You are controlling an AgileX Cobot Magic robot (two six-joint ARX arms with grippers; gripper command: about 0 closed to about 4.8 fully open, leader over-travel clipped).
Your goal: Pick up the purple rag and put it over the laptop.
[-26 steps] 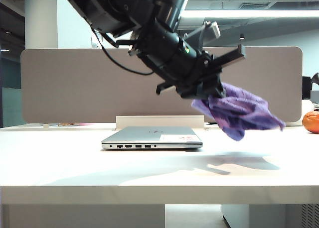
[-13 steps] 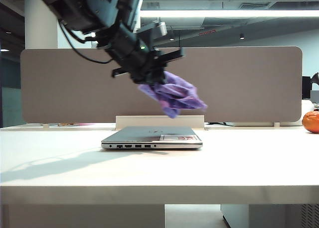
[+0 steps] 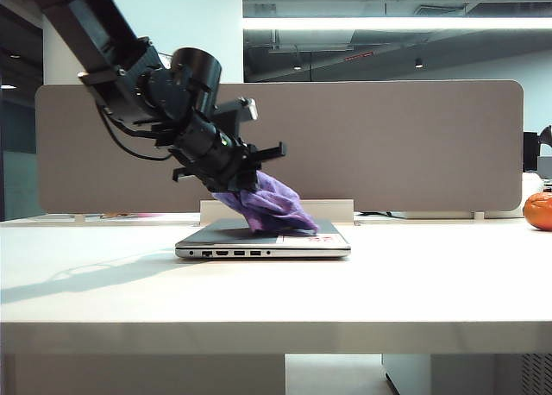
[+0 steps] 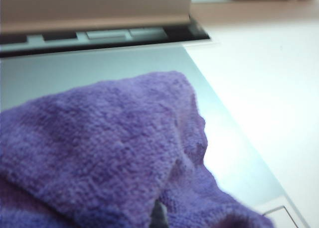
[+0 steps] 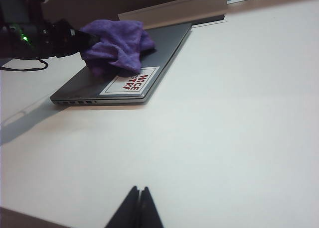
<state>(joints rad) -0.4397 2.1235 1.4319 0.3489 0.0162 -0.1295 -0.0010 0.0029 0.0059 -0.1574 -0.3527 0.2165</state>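
**Mia:** Where is the purple rag?

**Ben:** It hangs from the left gripper, bunched up. Its low end touches the lid of the laptop. In the right wrist view the purple rag sits in a lump on the far half of the lid.

**Mia:** Is the rag spread out flat?

**Ben:** No. It is folded and wrinkly. Most of the laptop lid is bare. The sticker with red letters shows just beside the rag.

**Mia:** What do the fingers of the left gripper do?

**Ben:** They pinch tight on the rag. The cloth comes right out from between them. In the left wrist view the purple rag fills most of the picture, with the grey laptop lid under it.

**Mia:** How is the left arm placed?

**Ben:** It slants down from the upper left of the outside view, and the gripper is over the left part of the lid.

**Mia:** And the laptop?

**Ben:** It is shut and lies flat on the white tabletop. A row of ports shows on its front edge.

**Mia:** Where is the right gripper?

**Ben:** It is low over the tabletop, well apart from the laptop. Its fingers are pressed together with nothing between them.

**Mia:** Anything else?

**Ben:** An orange fruit sits at the far right edge. A grey wall panel stands behind the tabletop.
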